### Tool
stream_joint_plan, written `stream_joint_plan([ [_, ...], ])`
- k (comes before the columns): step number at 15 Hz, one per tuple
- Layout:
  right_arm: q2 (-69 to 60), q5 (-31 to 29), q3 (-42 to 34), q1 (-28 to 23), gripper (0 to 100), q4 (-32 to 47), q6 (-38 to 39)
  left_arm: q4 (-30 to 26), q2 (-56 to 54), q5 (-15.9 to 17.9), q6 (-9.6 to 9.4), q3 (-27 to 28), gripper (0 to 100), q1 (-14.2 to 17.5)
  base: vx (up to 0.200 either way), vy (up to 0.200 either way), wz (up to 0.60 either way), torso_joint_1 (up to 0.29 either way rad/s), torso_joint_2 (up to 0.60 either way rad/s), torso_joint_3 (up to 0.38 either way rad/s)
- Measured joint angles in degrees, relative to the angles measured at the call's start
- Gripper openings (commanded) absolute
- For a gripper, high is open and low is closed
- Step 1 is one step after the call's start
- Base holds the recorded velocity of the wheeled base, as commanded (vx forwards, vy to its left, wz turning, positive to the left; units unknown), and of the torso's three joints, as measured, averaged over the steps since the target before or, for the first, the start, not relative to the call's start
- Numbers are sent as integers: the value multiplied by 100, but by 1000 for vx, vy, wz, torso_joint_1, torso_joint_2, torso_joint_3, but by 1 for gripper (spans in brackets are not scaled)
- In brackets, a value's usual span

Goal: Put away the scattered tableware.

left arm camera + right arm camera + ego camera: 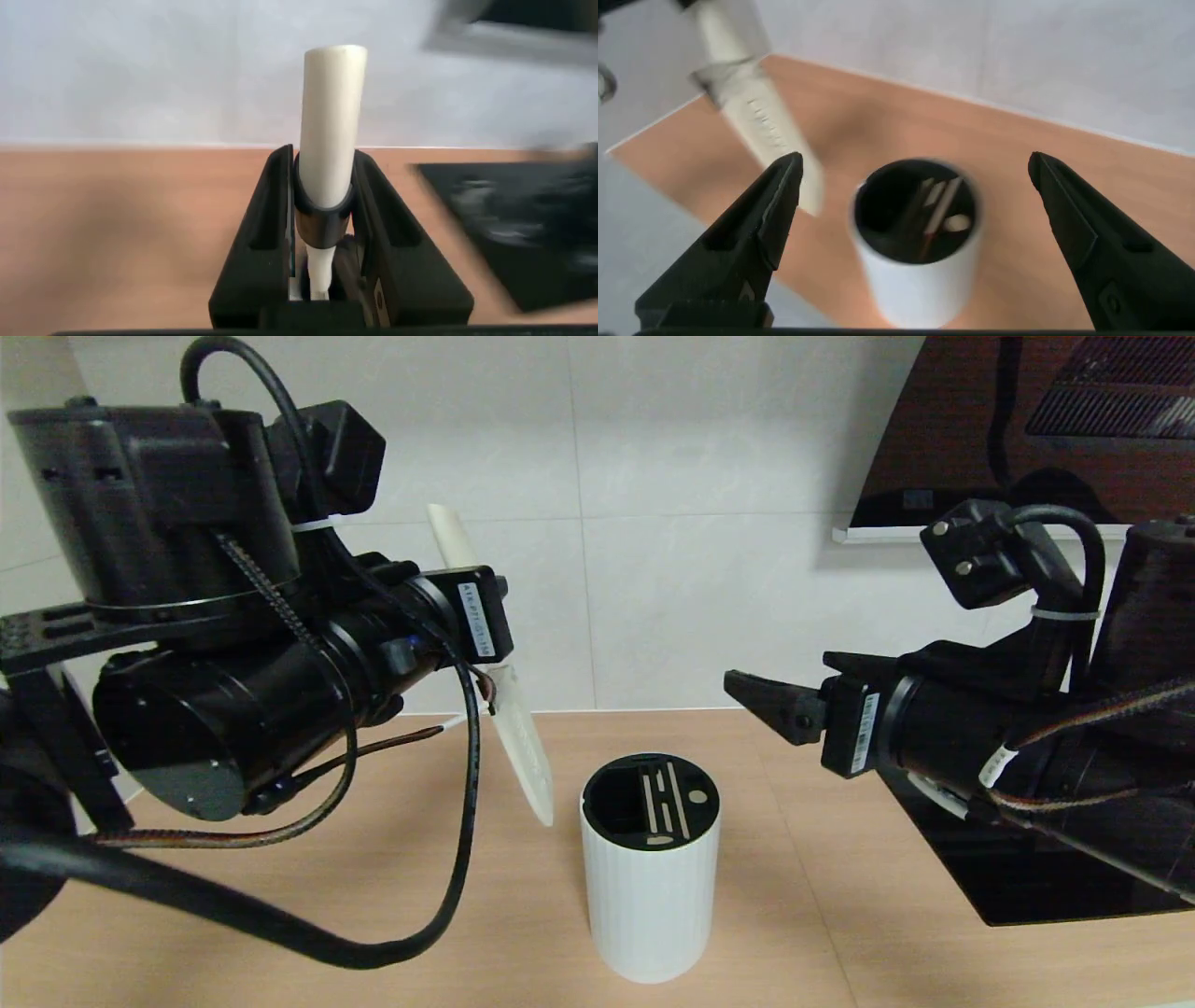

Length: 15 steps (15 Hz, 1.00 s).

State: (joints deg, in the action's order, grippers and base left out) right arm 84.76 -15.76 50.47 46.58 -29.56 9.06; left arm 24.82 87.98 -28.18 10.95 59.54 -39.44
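The knife [521,747] hangs in the air above the left part of the surface [840,859], clamped in the left pincer [481,616]. It is cream-coloured with a dark band round the handle. Its rounded handle end points up toward the tiled wall [700,476], and its blade slants down and toward the holder. The blade tip sits just beside the holder's upper rim on the robot's left, apart from it and outside the openings. In the left wrist view the left pincer [324,163] has both black fingers [277,201] pressed against the handle of the knife [332,112], where a dark band rings it, with the wooden surface [112,233] below.

The holder [651,905] is a white, ribbed cylinder standing upright near the middle of the surface. Its top is a black insert with one large opening and several narrow slots.

The right pincer [747,695] is held in the air to the robot's right of the holder, above its rim height and well apart from it. In the right wrist view the right pincer [910,168] is spread wide and grips nothing, and the holder [910,285] shows between its two fingers, with the knife [757,112] beyond one of them and the surface [1018,140] behind.

A black cooktop [1027,887] is set into the surface under the right arm, and a dark range hood [1027,420] hangs on the wall above it.
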Motion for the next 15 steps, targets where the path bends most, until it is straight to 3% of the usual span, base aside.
stream_joint_plan([
  [2,-37,11,7,-157,100,22,0,747,171,-204,-33,63,0,-168,0,0,0,0,0,0],
  [4,-22,11,0,-273,100,20,-2,1264,405,-833,-28,79,0,-408,0,0,0,0,0,0],
  [5,-9,6,-11,-301,100,23,0,1453,510,-980,-35,88,0,-552,0,0,0,0,0,0],
  [8,46,4,-26,-354,100,22,0,1503,733,-1024,-41,62,0,-824,0,0,0,0,0,0],
  [15,140,-5,-78,-362,100,-2,-2,1486,1141,-1224,-52,49,0,-907,0,0,0,0,0,0],
])
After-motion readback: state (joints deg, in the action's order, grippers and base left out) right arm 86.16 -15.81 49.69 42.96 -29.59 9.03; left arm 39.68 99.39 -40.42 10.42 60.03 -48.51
